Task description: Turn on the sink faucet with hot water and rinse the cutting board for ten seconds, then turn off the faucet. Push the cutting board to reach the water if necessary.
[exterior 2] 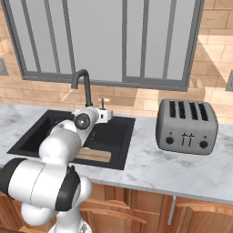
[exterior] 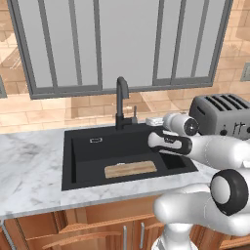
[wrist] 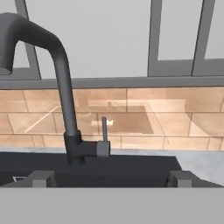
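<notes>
Ahead of my gripper (wrist: 111, 178), fingers apart, stands the sink faucet (wrist: 65, 109); cutting board (exterior: 130, 169) lies in the sink (exterior: 78, 161).

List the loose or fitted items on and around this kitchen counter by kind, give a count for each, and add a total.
Sink faucet: 1
Sink: 1
Cutting board: 1
Toaster: 1
Gripper: 1
Total: 5
</notes>
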